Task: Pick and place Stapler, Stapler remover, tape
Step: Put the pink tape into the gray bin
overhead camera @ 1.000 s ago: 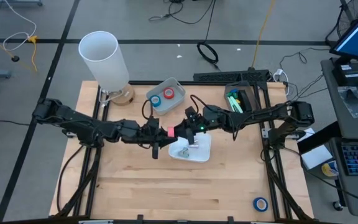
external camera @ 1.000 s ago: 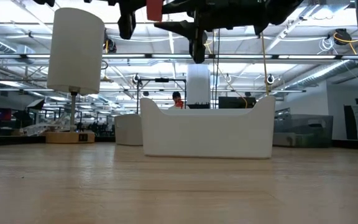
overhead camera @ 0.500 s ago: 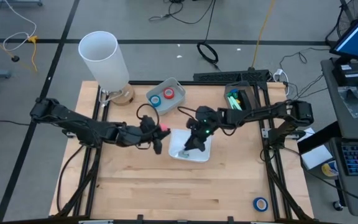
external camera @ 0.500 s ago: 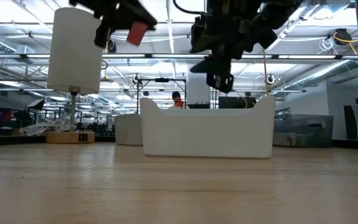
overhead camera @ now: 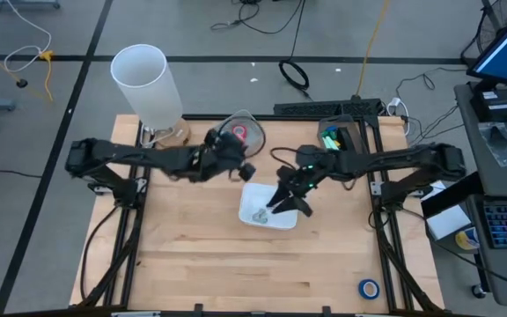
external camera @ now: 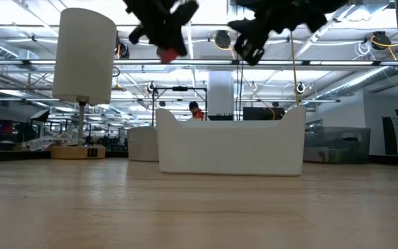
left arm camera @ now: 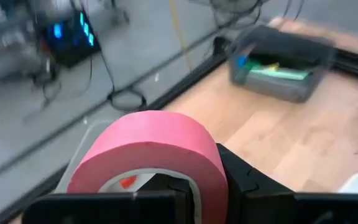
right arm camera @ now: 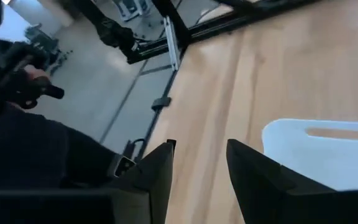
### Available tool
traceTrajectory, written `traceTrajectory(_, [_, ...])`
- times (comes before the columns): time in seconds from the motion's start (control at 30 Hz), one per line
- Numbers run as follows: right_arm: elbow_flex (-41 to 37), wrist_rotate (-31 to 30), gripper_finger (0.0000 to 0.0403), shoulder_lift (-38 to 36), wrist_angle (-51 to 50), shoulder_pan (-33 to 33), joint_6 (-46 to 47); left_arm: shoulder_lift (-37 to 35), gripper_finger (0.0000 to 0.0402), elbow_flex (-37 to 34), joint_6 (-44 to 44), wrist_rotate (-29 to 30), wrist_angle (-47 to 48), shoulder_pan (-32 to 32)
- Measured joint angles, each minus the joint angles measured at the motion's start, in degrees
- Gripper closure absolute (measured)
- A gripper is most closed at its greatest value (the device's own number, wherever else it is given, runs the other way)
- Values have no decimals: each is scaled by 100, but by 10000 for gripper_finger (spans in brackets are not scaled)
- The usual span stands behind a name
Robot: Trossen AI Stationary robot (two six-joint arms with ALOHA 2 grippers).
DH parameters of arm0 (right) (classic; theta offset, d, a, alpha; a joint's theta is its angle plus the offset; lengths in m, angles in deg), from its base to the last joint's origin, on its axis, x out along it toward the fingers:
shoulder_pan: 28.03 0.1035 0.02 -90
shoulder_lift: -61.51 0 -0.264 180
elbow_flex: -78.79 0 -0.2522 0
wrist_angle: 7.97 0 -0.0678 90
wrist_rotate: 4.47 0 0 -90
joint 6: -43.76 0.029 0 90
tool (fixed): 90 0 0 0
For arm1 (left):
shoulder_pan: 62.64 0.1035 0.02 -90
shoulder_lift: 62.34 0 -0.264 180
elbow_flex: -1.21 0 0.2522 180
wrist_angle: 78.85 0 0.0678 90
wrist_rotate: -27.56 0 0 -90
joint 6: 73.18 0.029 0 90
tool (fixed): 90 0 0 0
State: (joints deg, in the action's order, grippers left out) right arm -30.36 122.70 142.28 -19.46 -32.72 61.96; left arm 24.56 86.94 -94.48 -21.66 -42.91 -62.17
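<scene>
Red tape roll (left arm camera: 148, 155) clamped in left hand (overhead camera: 233, 148), held in the air directly over the grey bin (overhead camera: 221, 126) at the bench's far side. Drop is straight down from there. Right hand (overhead camera: 287, 201) empty, fingers apart, above the white tray (overhead camera: 282, 219).

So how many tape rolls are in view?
3: a red tape roll in the left gripper over the grey tray, another red one in that tray, a blue tape roll by the table's front right corner. More may be hidden in the tray under that arm.
</scene>
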Motion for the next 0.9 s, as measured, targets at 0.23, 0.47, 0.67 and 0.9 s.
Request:
traceTrajectory(0.23, [-680, -993, 257, -1315, -33, -12, -161, 781, 367, 246, -527, -1237, 28, 1142])
traceTrajectory(0.47, [-1380, -1945, 261, -2312, 71, -12, 118, 1564, 367, 260, -1339, -2041, 305, 1795])
traceTrajectory(0.67, [-2041, -2378, 257, -2805, 826, -15, 522, 1890, 367, 264, -1484, -2286, 505, 1939])
traceTrajectory(0.9, [-2689, -2368, 260, -2975, 2088, -22, 1102, 2060, 364, 260, -1586, -2065, 579, 2014])
